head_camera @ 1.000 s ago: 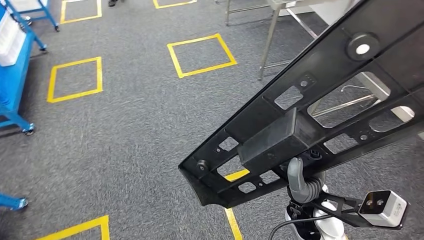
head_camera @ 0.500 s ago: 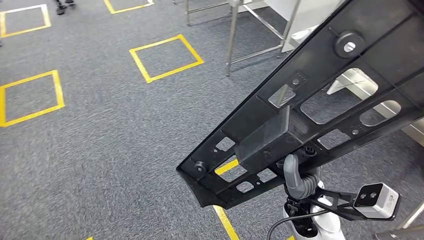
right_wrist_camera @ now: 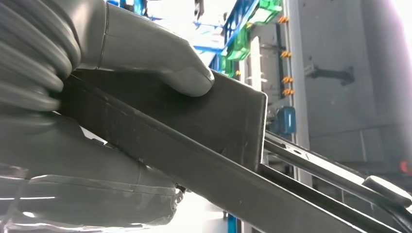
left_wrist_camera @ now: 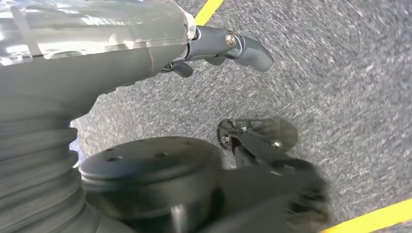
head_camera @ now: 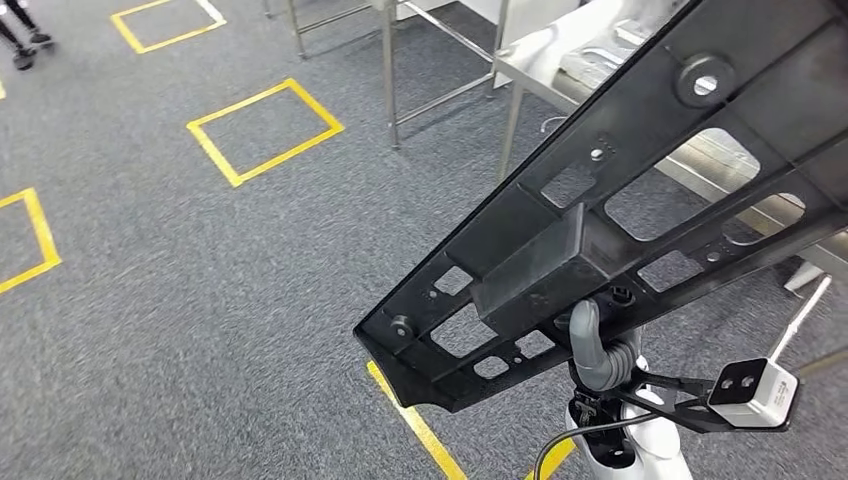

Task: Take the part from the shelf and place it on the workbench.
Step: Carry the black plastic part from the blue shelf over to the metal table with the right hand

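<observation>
A long black part (head_camera: 640,190), a flat frame with cut-outs and a box-shaped block in its middle, slants across the right half of the head view. My right hand (head_camera: 598,356) grips it from below at that block. In the right wrist view the thumb (right_wrist_camera: 160,63) presses on the block (right_wrist_camera: 218,121), and the fingers close under the part's edge. The steel workbench (head_camera: 545,62) stands at the upper right, partly hidden behind the part. My left hand (left_wrist_camera: 214,43) hangs over the grey carpet with its fingers apart and nothing in it.
Grey carpet carries yellow taped squares (head_camera: 264,130) and a yellow line (head_camera: 415,425) near my feet. Steel table legs (head_camera: 390,85) stand at the top centre. A person's feet (head_camera: 20,45) show at the top left corner.
The camera has turned: the floor squares slid to the left and the steel workbench came in at the upper right. The part stays in my right hand, held the same way.
</observation>
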Controlling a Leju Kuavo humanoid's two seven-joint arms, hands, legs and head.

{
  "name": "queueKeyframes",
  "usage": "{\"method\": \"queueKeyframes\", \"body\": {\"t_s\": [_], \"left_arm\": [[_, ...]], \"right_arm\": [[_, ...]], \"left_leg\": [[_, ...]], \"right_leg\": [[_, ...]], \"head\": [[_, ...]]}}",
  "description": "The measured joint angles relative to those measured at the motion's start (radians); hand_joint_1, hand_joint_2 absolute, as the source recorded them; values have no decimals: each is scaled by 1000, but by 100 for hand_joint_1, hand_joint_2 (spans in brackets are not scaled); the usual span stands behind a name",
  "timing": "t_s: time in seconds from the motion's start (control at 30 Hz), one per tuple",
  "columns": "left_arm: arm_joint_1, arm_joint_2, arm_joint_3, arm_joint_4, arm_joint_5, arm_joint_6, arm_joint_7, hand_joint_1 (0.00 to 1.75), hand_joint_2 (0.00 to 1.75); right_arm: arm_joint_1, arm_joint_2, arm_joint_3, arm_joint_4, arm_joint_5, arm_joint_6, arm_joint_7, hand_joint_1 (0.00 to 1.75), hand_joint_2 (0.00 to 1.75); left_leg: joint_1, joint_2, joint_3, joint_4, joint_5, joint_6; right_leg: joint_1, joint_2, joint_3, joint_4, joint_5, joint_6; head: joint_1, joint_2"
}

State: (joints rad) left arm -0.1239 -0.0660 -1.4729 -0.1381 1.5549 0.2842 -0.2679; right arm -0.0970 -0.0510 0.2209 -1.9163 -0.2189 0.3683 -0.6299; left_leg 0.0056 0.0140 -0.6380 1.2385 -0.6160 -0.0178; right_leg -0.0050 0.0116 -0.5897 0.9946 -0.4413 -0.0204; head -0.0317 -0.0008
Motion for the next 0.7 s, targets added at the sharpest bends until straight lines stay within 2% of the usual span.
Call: {"method": "queueKeyframes", "body": {"t_s": [0.03, 0.07, 0.1, 0.13, 0.17, 0.2, 0.23, 0.27, 0.33, 0.37, 0.4, 0.47, 0.5, 0.53, 0.57, 0.6, 0.63, 0.7], "left_arm": [[2, 0, 0, 0, 0, 0, 0, 0, 175], [3, 0, 0, 0, 0, 0, 0, 0, 175], [3, 0, 0, 0, 0, 0, 0, 0, 175], [2, 0, 0, 0, 0, 0, 0, 0, 175], [2, 1, 0, 0, 0, 0, -1, 0, 175], [2, 1, 0, 0, 0, 0, -1, 0, 175], [3, 2, 0, 0, 0, 0, -1, 0, 175], [3, 2, 0, 0, 0, -1, 0, 0, 175], [3, 2, 0, 0, 0, -1, 0, 0, 175], [2, 2, 0, 0, 0, -1, 0, 0, 175], [1, 2, 0, 0, 0, -2, -1, 0, 175], [4, 2, 0, 0, 0, -3, -1, 0, 175], [7, 2, 0, 0, 0, -3, 0, 0, 175], [9, 3, 0, 0, 0, -3, 0, 0, 175], [9, 3, 0, 0, 0, -3, 0, 0, 175], [9, 3, 0, 0, 0, -3, 0, 0, 175], [8, 3, 0, 0, 0, -3, 0, 0, 175], [7, 3, 0, 0, 0, -3, 0, 0, 175]], "right_arm": [[0, 0, 0, 2, -1, 2, 0, 155, 175], [1, 0, 0, 3, -2, 3, 1, 155, 175], [1, 0, 0, 5, -4, 3, 1, 155, 175], [1, 0, 0, 5, -6, 4, 1, 155, 175], [1, 0, 0, 5, -8, 4, 0, 155, 175], [1, 0, 0, 6, -10, 4, -1, 155, 175], [3, 0, 0, 6, -10, 4, -2, 155, 175], [7, 0, 0, 6, -9, 2, -4, 155, 175], [21, 0, 0, 7, -4, -4, -8, 155, 175], [28, 0, 0, 6, 0, -7, -11, 155, 175], [32, 0, 0, 6, 3, -9, -14, 155, 175], [36, 0, 0, 5, 6, -10, -20, 155, 175], [38, 0, 0, 5, 7, -10, -22, 155, 175], [40, 0, 0, 5, 7, -10, -22, 155, 175], [41, -1, 0, 6, 7, -10, -22, 155, 175], [42, -1, 0, 6, 7, -10, -22, 155, 175], [43, -1, 0, 7, 7, -10, -23, 155, 175], [42, -1, 0, 7, 7, -10, -23, 155, 175]], "left_leg": [[0, -3, -25, 45, -8, -1], [0, -5, -34, 53, 4, -1], [2, -8, -23, 19, 35, 0], [3, -18, 3, -45, 77, 1], [7, -44, 32, -113, 111, 3], [10, -70, 56, -170, 133, 5], [12, -91, 69, -204, 142, 8], [12, -102, 74, -216, 140, 12], [10, -83, 76, -223, 143, 25], [10, -71, 78, -228, 146, 33], [10, -58, 80, -233, 149, 39], [8, -29, 83, -237, 149, 47], [5, -14, 82, -237, 148, 49], [4, 1, 82, -237, 147, 50], [3, 16, 83, -236, 145, 51], [2, 28, 83, -236, 144, 50], [2, 40, 86, -236, 142, 48], [-1, 60, 91, -235, 136, 41]], "right_leg": [[1, 14, 0, 1, 0, 0], [1, 29, 1, 2, 0, 0], [1, 44, 3, 3, -1, 1], [0, 58, 4, 5, -2, 3], [0, 71, 4, 9, -4, 6], [0, 84, 1, 14, -6, 11], [-1, 95, -4, 18, -6, 17], [-2, 107, -10, 20, -5, 25], [-7, 121, -17, 20, -2, 39], [-7, 106, -23, 29, -8, 44], [-6, 81, -35, 54, -24, 48], [-4, 21, -88, 163, -82, 54], [-6, 8, -121, 228, -109, 57], [-8, 1, -145, 275, -122, 60], [-10, -2, -152, 289, -118, 62], [-11, -6, -138, 265, -97, 62], [-11, -16, -105, 205, -65, 61], [-4, -59, -32, 70, -20, 53]], "head": [[0, 0], [0, 0], [0, 0], [0, 0], [0, 0], [0, 0], [0, 0], [0, 0], [0, 0], [0, 0], [0, 0], [0, 0], [0, 0], [0, 0], [0, 0], [0, 0], [0, 0], [0, 0]]}}
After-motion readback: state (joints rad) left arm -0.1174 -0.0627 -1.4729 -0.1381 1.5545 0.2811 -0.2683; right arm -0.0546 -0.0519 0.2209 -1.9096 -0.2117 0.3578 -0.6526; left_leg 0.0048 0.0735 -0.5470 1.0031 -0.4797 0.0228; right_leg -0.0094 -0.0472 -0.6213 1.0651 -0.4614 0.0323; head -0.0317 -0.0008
